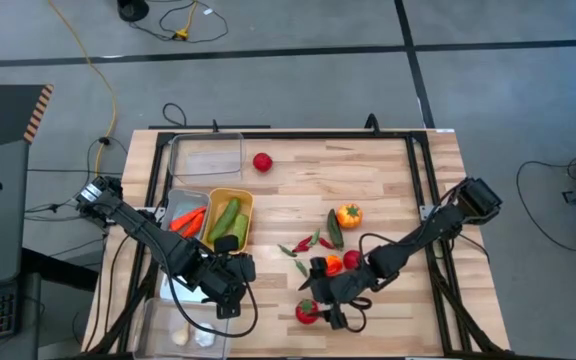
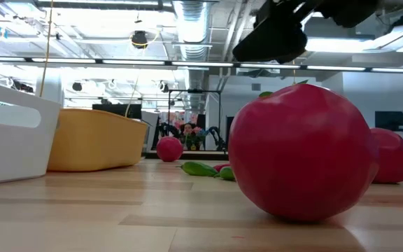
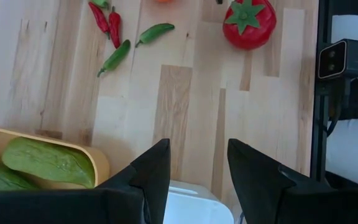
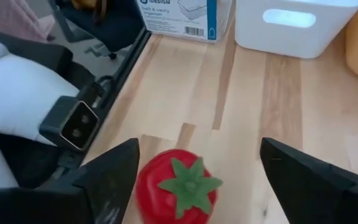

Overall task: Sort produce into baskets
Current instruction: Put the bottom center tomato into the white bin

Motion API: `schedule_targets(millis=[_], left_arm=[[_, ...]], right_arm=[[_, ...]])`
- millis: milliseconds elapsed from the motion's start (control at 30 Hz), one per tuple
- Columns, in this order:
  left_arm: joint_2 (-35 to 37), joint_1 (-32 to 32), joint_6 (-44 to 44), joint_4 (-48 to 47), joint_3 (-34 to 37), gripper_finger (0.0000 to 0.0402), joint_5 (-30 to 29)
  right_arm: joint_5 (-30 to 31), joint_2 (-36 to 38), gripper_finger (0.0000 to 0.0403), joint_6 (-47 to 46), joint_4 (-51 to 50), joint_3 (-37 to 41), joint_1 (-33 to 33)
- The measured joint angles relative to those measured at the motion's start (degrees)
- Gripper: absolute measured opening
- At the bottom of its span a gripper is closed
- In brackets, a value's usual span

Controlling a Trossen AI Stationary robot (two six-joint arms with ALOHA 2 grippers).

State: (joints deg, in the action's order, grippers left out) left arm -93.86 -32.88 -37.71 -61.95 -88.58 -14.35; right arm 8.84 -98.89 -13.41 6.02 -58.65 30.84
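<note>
A red tomato (image 1: 307,312) with a green stalk stands on the table near the front edge; it also shows in the right wrist view (image 4: 178,186) and the low view (image 2: 299,150). My right gripper (image 1: 330,303) (image 4: 199,148) is open just above it, one finger on each side, touching nothing. My left gripper (image 1: 230,288) (image 3: 197,165) is open and empty above the white basket (image 1: 183,290). The yellow basket (image 1: 246,200) holds green cucumbers (image 1: 226,218). The grey basket (image 1: 176,200) holds orange carrots (image 1: 188,220).
Red and green chillies (image 1: 308,245), a cucumber (image 1: 335,230), two orange peppers (image 1: 348,214) (image 1: 334,265) and a second tomato (image 1: 351,259) lie mid-table. A third tomato (image 1: 262,162) lies beside a clear basket (image 1: 206,157). Another clear basket (image 1: 158,330) holds garlic (image 1: 193,337).
</note>
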Motion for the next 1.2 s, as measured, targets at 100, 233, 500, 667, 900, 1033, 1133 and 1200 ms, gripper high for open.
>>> schedule_targets(millis=[100, 233, 500, 667, 900, 1033, 1133, 1200], left_arm=[[0.0, 0.0, 0.0, 0.0, 0.0, 0.0147, 0.0], [0.0, 0.0, 0.0, 0.0, 0.0, 0.0147, 0.0], [0.0, 0.0, 0.0, 0.0, 0.0, 0.0147, 0.0], [0.0, 0.0, 0.0, 0.0, 0.0, 0.0147, 0.0], [0.0, 0.0, -0.4, 0.0, 0.0, 0.0147, 0.0], [0.0, 0.0, -0.9, 0.0, 0.0, 0.0147, 0.0], [0.0, 0.0, -0.6, 0.0, 0.0, 0.0147, 0.0], [0.0, 0.0, -0.5, 0.0, 0.0, 0.0147, 0.0]], right_arm=[[0.0, 0.0, 0.0357, -0.1, -0.2, 0.0, 0.3], [0.1, -0.6, 0.0357, 1.6, -0.2, 0.0, 0.3], [0.0, -5.8, 0.0357, 3.2, 0.7, 0.0, 1.0], [-2.7, -8.1, 0.0356, 2.3, 1.3, 0.0, 1.0], [-2.9, -9.9, 0.0356, 1.5, 3.7, -0.1, 1.0], [-2.9, -10.0, 0.0355, 1.4, 3.5, -0.1, 1.0], [-2.9, -9.9, 0.0345, 1.4, 3.6, -0.1, 1.0], [-2.9, -9.9, 0.0332, 1.4, 3.5, -0.1, 1.0]])
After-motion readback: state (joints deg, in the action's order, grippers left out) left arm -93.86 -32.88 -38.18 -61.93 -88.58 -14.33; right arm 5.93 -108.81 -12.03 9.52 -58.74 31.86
